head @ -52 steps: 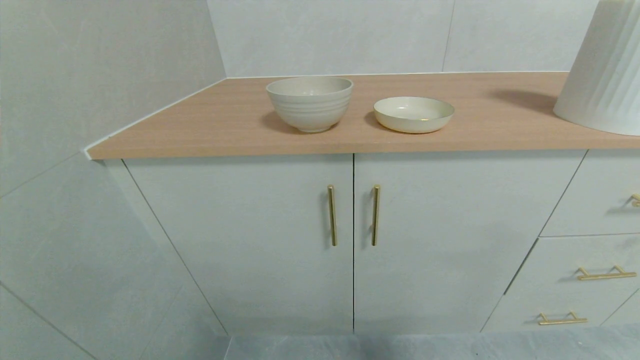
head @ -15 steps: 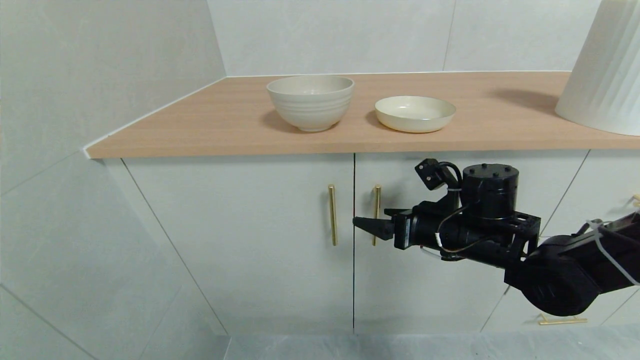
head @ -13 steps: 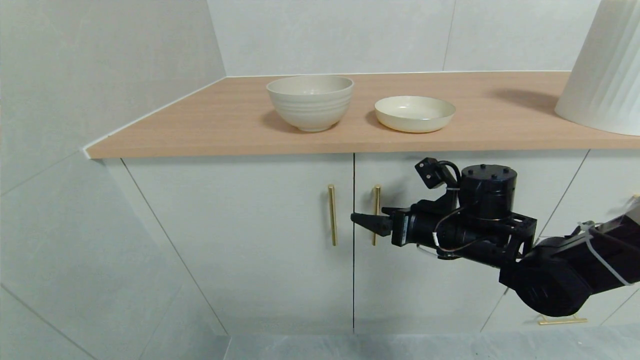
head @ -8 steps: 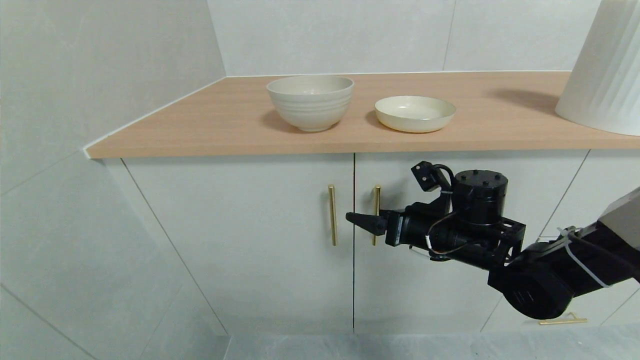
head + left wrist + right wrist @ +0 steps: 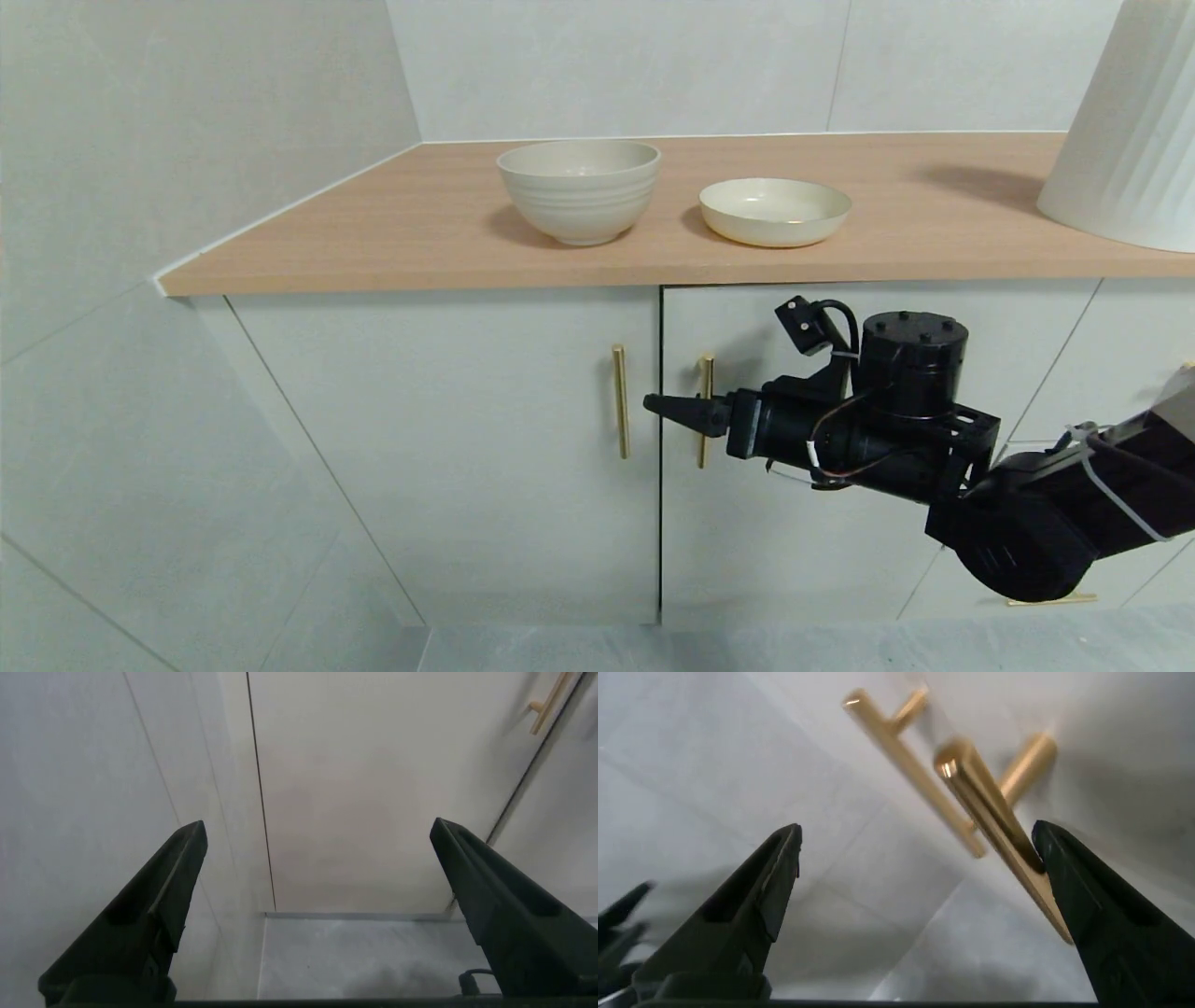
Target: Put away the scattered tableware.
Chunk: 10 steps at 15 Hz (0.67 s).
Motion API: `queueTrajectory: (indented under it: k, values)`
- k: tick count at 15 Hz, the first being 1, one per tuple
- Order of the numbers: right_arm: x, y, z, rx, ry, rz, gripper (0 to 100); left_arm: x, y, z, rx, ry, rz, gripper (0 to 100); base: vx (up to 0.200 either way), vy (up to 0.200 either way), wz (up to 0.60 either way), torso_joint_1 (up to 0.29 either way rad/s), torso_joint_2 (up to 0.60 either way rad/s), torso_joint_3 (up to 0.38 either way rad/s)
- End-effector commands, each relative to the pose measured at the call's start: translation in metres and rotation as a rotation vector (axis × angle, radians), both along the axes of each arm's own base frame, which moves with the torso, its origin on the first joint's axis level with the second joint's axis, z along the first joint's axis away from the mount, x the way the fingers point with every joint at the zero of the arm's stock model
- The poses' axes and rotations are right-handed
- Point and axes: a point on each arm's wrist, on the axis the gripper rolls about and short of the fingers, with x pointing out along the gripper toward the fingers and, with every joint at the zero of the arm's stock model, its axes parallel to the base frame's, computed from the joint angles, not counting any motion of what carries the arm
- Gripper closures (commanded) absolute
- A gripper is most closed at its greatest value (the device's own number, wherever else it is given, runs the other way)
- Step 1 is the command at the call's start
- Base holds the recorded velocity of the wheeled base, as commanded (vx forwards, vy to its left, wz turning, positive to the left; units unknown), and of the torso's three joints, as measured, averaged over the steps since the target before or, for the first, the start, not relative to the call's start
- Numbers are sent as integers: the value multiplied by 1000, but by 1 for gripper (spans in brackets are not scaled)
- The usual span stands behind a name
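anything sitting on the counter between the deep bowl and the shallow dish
Nothing: in the head view the stretch of countertop between the deep bowl and the shallow dish is bare wood, and the two stand apart.

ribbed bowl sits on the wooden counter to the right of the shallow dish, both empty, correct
Not quite: the head view shows the ribbed bowl to the left of the shallow dish, not the right. Both are empty on the wooden counter.
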Motion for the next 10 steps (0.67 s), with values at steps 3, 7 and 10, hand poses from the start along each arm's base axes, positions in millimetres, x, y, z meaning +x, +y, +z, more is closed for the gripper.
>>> queueTrajectory:
  k: [3,7,10]
  values:
    - [-26,-16,15,18,-3,79,0,0,0,0,-1,0,0,0,0,0,0,0,0,0]
    - [-58,-35,18,18,15,219,0,0,0,0,-1,0,0,0,0,0,0,0,0,0]
    - [-82,-51,25,30,0,261,0,0,0,0,-1,0,0,0,0,0,0,0,0,0]
